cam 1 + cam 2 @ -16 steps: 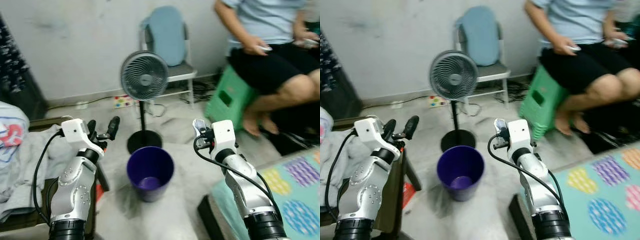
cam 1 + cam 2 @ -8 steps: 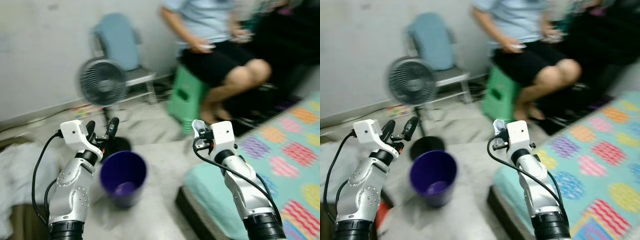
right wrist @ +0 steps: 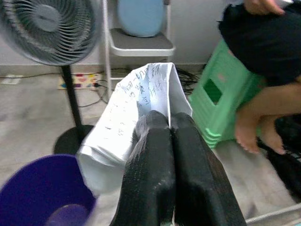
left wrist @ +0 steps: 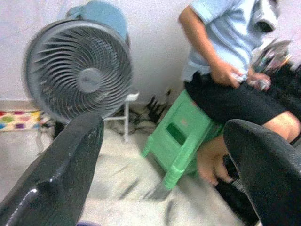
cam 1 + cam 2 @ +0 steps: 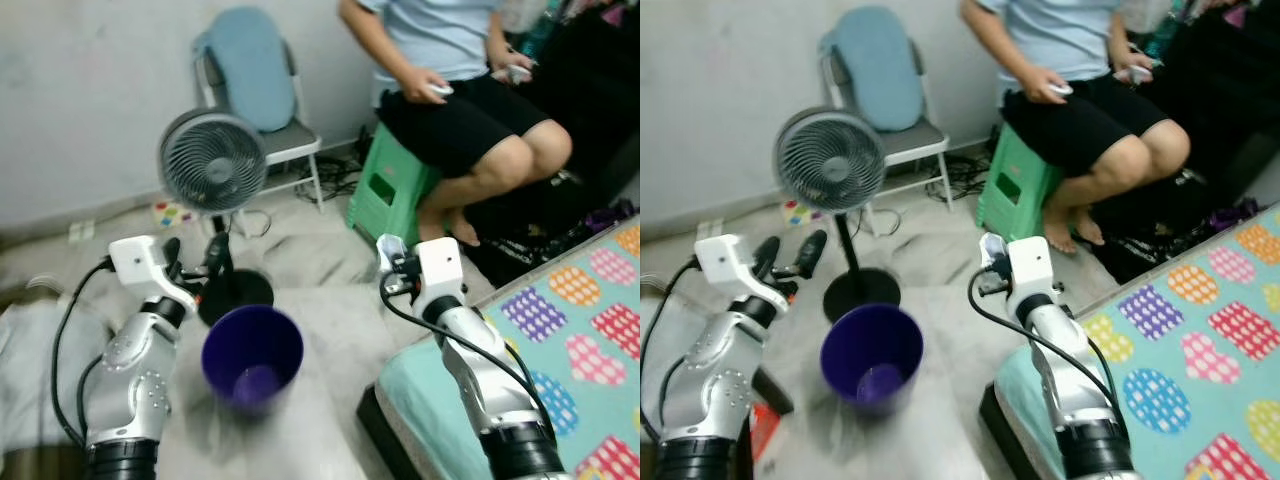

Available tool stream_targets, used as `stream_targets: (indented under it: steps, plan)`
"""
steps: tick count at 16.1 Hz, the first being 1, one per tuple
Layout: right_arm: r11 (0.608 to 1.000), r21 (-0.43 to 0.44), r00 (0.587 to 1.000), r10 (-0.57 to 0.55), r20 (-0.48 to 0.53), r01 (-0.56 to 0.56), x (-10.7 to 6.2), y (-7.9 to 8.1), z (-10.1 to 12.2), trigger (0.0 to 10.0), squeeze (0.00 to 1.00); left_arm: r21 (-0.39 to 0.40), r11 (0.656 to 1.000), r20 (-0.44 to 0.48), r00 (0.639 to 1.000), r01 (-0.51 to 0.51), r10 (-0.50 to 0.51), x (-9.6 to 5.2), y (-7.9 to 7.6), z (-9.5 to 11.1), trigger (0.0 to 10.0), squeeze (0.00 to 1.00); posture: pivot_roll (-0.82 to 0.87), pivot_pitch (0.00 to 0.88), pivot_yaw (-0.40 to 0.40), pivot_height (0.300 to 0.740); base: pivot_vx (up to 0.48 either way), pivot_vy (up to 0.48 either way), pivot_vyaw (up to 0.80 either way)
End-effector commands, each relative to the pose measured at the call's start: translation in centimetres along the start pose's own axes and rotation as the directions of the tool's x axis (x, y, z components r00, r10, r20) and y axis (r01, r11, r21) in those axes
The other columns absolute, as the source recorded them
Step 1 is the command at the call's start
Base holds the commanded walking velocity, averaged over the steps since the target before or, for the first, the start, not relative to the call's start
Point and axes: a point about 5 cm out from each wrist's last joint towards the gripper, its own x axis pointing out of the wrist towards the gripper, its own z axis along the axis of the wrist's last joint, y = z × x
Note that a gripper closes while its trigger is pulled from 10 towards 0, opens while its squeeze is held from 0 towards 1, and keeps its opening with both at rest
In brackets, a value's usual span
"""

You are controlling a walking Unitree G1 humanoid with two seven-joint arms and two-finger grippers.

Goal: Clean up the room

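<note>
Two black fingers of the right end effector (image 3: 170, 123) pinch a sheet of paper (image 3: 136, 103), held up beside the purple bin (image 5: 252, 356) on the floor. Left end effector (image 5: 192, 258) hovers spread wide near the fan (image 5: 212, 162), a seated person (image 5: 455, 70) beyond.

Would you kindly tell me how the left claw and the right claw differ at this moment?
The left claw is open with nothing in it, while the right claw is shut on a sheet of paper. The left claw is raised beside the fan pole, above the purple bin's left rim; the right claw is off to the bin's right, near the mattress. Both have two black fingers and point forward.
</note>
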Motion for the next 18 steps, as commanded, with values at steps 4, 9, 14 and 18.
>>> stream_targets:
  steps: [4,9,14,18]
  plan:
    - [1.000,0.009,1.000,-0.006,-0.001,0.006,0.21,-0.04,0.09,10.0,0.00,0.004,1.000,-0.008,1.000,0.005,-0.005,0.05,-0.10,-0.19,10.0,0.00,-0.11,0.000,-0.003,0.740,0.362,0.000,0.00]
    - [1.000,0.009,1.000,-0.010,0.005,0.010,0.33,-0.06,0.18,10.0,0.00,0.009,1.000,-0.008,1.000,-0.015,0.015,0.10,0.07,-0.16,10.0,0.00,-0.10,0.000,-0.003,0.740,0.073,0.000,0.00]
    - [1.000,-0.022,1.000,-0.004,0.021,0.005,0.25,0.06,0.40,10.0,0.00,0.002,1.000,-0.010,1.000,-0.028,0.028,0.11,0.24,-0.19,10.0,0.00,-0.10,0.000,-0.003,0.740,0.000,0.000,0.39]
    - [1.000,-0.013,1.000,-0.003,0.018,0.003,0.24,0.00,0.31,10.0,0.00,-0.005,1.000,-0.019,0.999,-0.026,0.026,0.12,0.19,-0.33,10.0,0.00,-0.10,0.000,-0.003,0.740,0.000,0.480,0.52]
